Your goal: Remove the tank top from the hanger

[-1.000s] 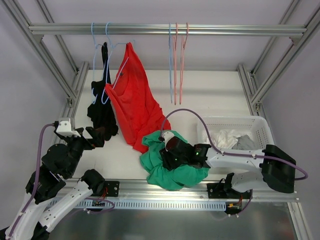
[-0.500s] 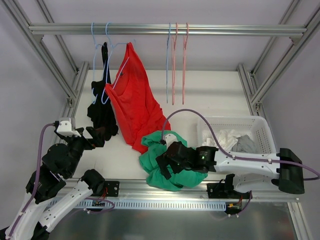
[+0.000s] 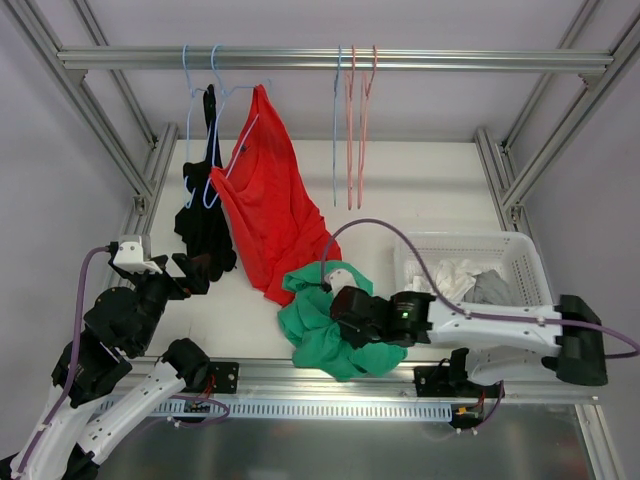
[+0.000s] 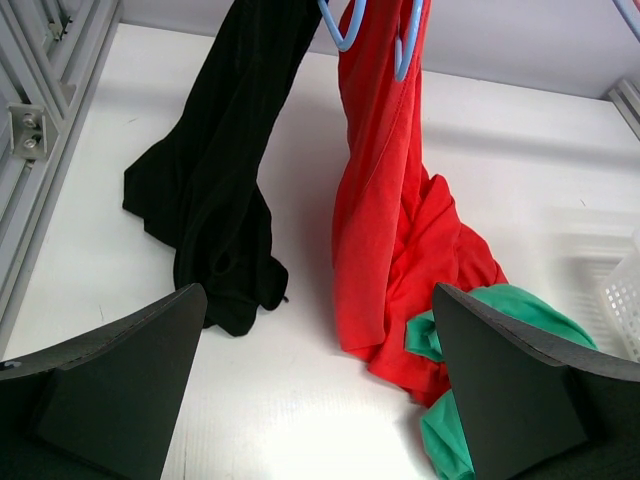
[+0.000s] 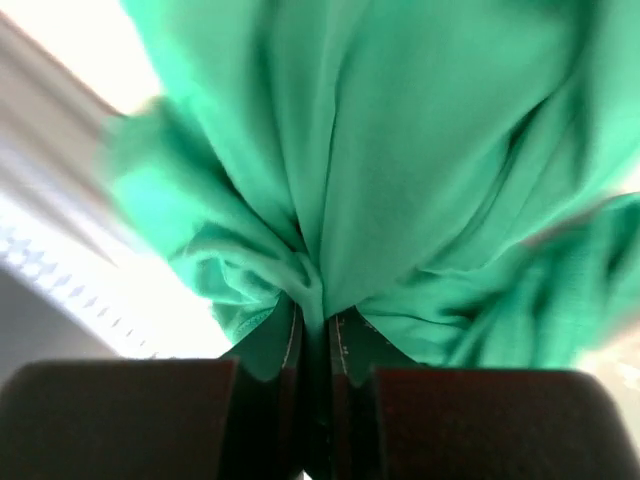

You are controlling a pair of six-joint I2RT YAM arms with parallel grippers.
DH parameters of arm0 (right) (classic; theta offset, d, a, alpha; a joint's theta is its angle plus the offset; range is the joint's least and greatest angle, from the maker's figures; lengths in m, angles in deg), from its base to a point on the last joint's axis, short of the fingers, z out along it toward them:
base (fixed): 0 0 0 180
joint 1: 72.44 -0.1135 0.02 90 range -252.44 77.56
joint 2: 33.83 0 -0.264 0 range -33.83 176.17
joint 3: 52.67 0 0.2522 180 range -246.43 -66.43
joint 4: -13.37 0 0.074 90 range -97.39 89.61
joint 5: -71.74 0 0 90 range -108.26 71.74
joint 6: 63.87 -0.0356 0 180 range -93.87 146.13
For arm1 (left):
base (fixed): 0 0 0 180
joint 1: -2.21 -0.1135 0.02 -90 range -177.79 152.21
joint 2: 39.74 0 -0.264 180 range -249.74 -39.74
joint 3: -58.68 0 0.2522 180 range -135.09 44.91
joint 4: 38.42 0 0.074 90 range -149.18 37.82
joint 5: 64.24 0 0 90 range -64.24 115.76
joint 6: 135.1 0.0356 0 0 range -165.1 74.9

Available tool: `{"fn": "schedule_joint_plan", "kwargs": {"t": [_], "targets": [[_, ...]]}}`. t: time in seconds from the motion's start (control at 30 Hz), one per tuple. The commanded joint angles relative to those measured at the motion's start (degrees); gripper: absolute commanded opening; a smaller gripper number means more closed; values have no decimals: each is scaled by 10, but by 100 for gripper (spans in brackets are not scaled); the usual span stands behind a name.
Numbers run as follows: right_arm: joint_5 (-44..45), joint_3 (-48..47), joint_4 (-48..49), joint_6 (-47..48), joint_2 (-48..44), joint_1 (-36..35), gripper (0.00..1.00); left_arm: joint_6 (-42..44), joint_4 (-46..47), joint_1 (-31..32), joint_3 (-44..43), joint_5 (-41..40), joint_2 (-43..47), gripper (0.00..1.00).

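The right gripper [image 3: 345, 312] has just closed, and the green tank top [image 3: 310, 335] stays bunched just left of the basket [image 3: 520, 243], free of the hangers [image 3: 350, 140]: removal looks done. From the left wrist, the left gripper [image 4: 318, 385] gapes empty; from the right, its fingers [image 5: 120, 420] clamp a green fold.

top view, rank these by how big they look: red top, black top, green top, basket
1. red top
2. green top and basket: about alike, green top partly hidden
3. black top
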Motion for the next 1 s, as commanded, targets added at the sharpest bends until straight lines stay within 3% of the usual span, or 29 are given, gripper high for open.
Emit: {"fn": "schedule_joint_plan", "kwargs": {"t": [0.0, 0.2, 0.47, 0.6, 0.67, 0.83, 0.97], "targets": [[61, -93, -53, 38, -123, -3, 0, 9, 11, -2, -1, -4, 0, 99], [193, -333, -233, 117, -225, -3, 0, 5, 11, -2, -2, -14, 20, 99], [336, -618, -388, 180, -205, -3, 0, 4, 10, -2, -1, -27, 37, 99], [473, -653, -393, 196, -221, -3, 0, 2, 11, -2, -1, -28, 39, 99], [496, -648, -392, 196, -228, -2, 0, 2, 11, -2, -1, -26, 39, 99], [538, -552, -394, 167, -236, -2, 0, -1, 11, -2, -4, -27, 45, 99], [542, -438, -395, 85, -267, 15, 0, -2, 10, -2, -9, -23, 41, 99]]}}
